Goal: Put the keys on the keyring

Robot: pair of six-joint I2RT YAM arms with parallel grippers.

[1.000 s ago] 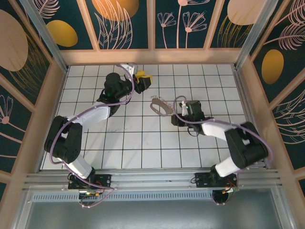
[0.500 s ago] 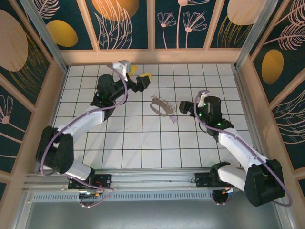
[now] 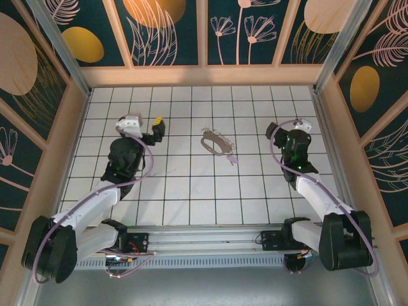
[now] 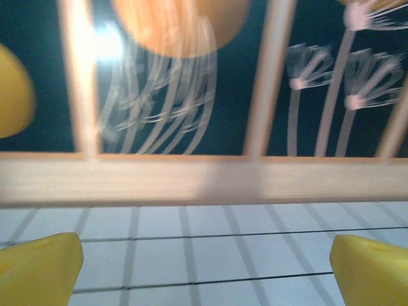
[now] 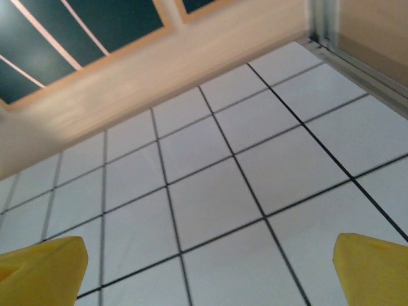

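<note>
Two robot arms rise from their bases at the near edge of a white tiled table [image 3: 191, 191], one folded along each side. The left gripper [image 3: 157, 126] hangs over the left-hand tiles with its jaws spread wide and nothing between them; in its wrist view the two yellow fingertips [image 4: 38, 271] sit at opposite corners with bare tiles between. The right gripper [image 5: 207, 271] is likewise released and empty over the right-hand tiles, its yellow pads [image 5: 373, 268] far apart above clean grid lines. Between the two arms and well apart from both, the keyring [image 3: 215, 143] lies flat on the middle tiles, a thin dark oval loop with small bits fringing one edge. A lilac-headed key [image 3: 232, 159] rests just beside its near right edge; whether it is threaded on cannot be told. Beyond, a pale wooden ledge [image 4: 204, 178] runs under dark wall panels [image 3: 169, 32] painted with flowers.
</note>
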